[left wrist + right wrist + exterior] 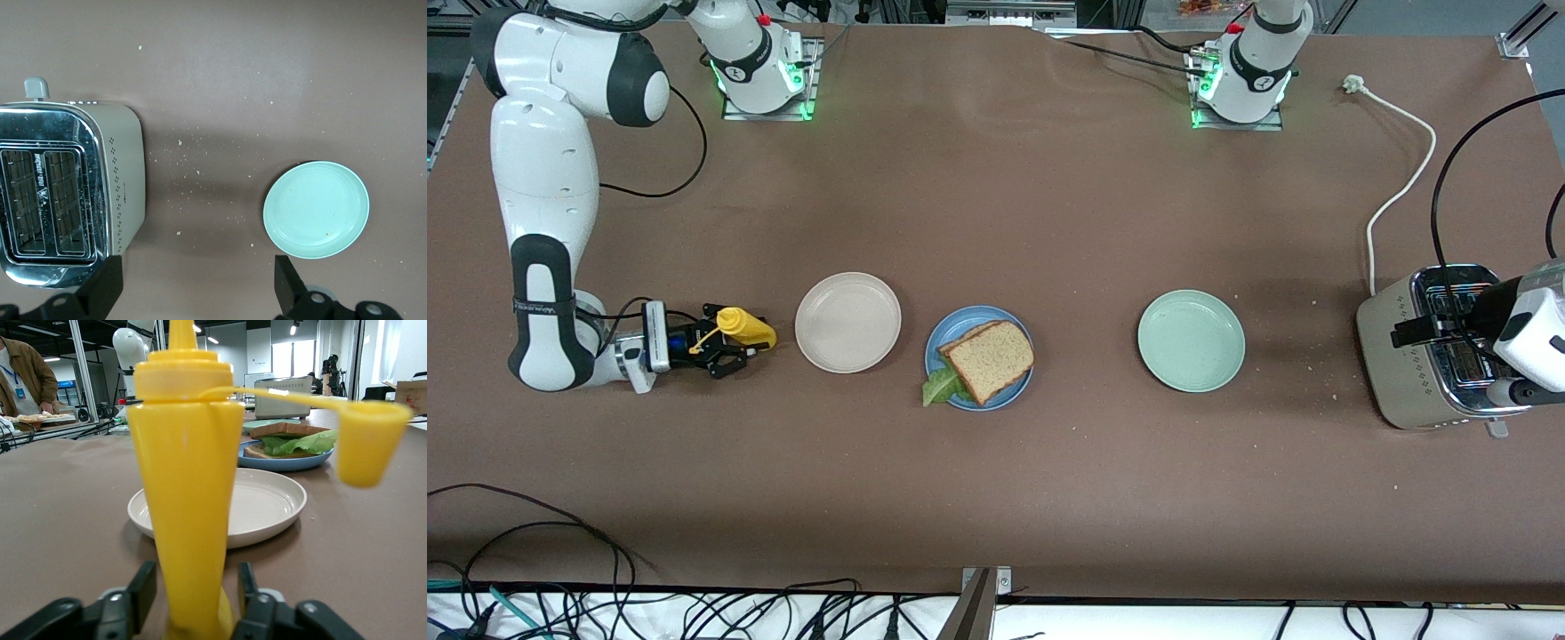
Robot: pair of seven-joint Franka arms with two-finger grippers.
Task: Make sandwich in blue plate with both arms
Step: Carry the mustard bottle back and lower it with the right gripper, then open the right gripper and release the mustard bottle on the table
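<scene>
The sandwich (985, 360) lay on the blue plate (1021, 388), well apart from both grippers: right gripper (734, 348) fingers parted around the yellow bottle (745, 327), left gripper (197, 287) fingers spread over the desk (1049, 222)

Robotics lab, prob. a test bench: two white arms (543, 222) bolted to a brown-covered table (996, 498), loose cables (560, 604) along its edge. Right wrist view shows an open hall w/ metal frames (79, 367), ceiling lights, and what looks like a person in a brown jacket (27, 377).
</scene>
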